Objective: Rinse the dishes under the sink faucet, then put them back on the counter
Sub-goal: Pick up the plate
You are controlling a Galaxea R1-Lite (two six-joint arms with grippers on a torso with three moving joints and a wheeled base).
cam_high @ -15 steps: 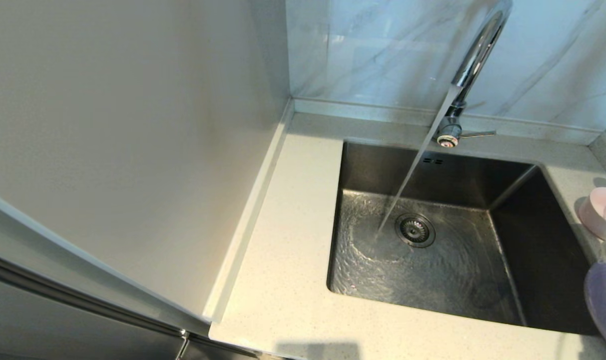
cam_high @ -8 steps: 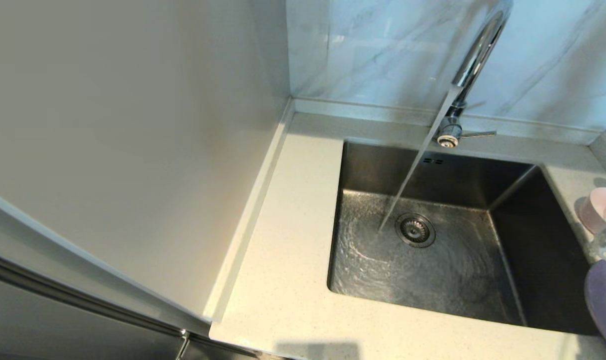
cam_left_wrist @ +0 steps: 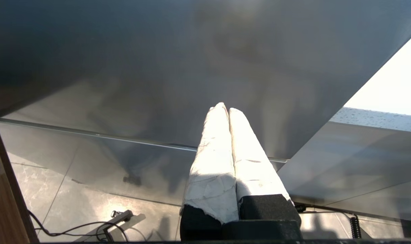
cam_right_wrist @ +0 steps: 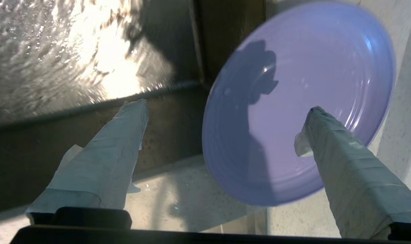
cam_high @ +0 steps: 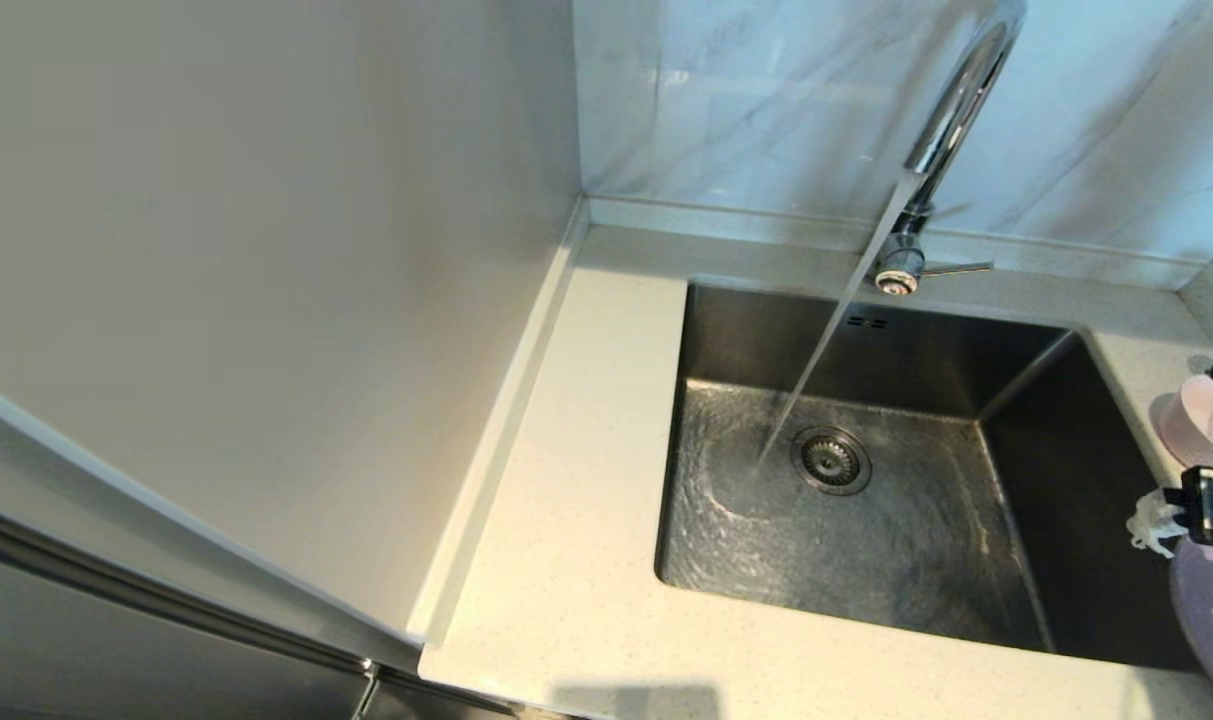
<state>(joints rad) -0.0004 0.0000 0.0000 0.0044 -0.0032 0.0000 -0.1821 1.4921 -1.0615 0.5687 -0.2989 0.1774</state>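
The chrome faucet (cam_high: 951,110) is running, and its stream falls into the steel sink (cam_high: 906,560) beside the drain strainer (cam_high: 831,460). On the counter at the sink's right rim lies the lilac plate (cam_high: 1211,620), seen flat in the right wrist view (cam_right_wrist: 300,101). My right gripper (cam_high: 1156,520) hovers open over the plate's sink-side edge (cam_right_wrist: 225,108) and holds nothing. The pale pink bowl (cam_high: 1191,425) stands just behind it. The white dish is out of view. My left gripper (cam_left_wrist: 224,108) is shut on nothing, parked low in front of a grey cabinet panel.
The cream speckled counter (cam_high: 586,450) runs along the sink's left side up to a tall pale wall panel (cam_high: 266,300). A marbled backsplash stands behind the faucet, whose side lever (cam_high: 956,268) points right. Water swirls over the sink floor (cam_right_wrist: 56,51).
My right gripper has come into the head view from the right edge, above the plate. The water keeps running and the bowl has not moved.
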